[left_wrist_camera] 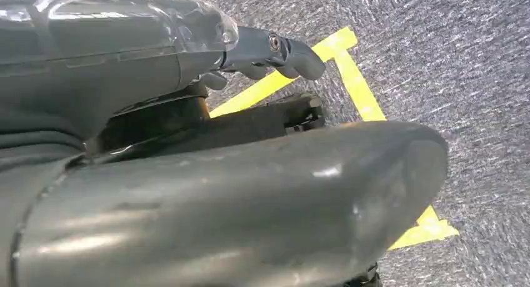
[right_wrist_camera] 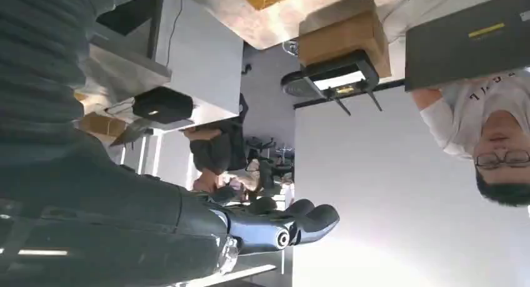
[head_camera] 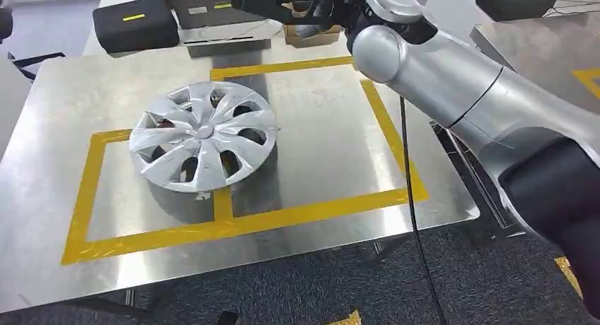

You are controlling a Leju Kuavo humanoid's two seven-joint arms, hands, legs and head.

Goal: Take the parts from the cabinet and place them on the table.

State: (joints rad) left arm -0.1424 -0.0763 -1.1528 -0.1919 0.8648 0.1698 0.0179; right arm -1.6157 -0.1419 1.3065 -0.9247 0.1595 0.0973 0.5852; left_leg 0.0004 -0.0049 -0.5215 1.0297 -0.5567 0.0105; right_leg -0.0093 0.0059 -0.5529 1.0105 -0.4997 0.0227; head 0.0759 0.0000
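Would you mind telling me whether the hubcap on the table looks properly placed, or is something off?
The hubcap sits tilted, not flat, on the table, and it straddles the yellow tape divider between the two marked boxes instead of lying inside one.

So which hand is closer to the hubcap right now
Right, likely. The right hand is raised beyond the table's far edge, past the hubcap. The left hand hangs over carpet floor and yellow tape, away from the table.

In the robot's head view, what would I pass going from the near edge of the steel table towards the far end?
Near table edge → front strip of yellow tape → silver hubcap → far strip of yellow tape → black case beyond the table's far edge, with the right hand raised at that end.
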